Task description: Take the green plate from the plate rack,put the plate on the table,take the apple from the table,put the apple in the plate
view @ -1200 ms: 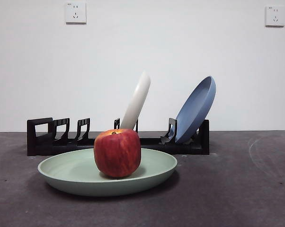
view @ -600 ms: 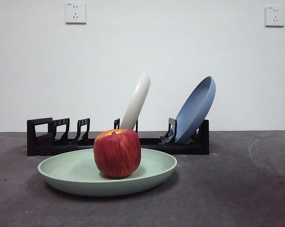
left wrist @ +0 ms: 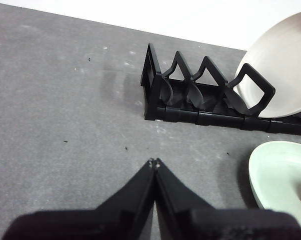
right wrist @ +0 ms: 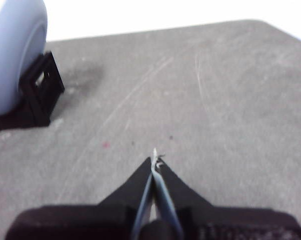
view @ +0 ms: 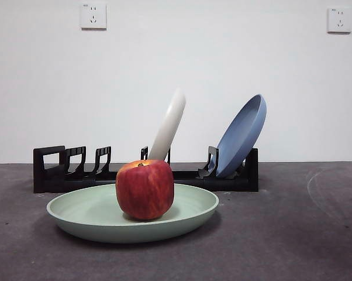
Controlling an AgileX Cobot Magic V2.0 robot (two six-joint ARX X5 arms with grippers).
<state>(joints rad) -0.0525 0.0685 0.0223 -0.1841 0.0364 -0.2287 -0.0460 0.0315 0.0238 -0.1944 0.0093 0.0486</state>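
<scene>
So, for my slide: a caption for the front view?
Red apple resting in green plate before the plate rack.

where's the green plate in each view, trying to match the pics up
Front view: the green plate lies flat on the table, low and centre-left, with the apple in it, in front of the plate rack.
Left wrist view: only a part of its rim shows at the lower right edge.
Right wrist view: not in it.
Shared landmark: the plate rack, seen in all three; its end under the blue plate shows in the right wrist view.

Even, bright light; soft shadow under the green plate [view: 132, 225]; right wrist view blurred.
</scene>
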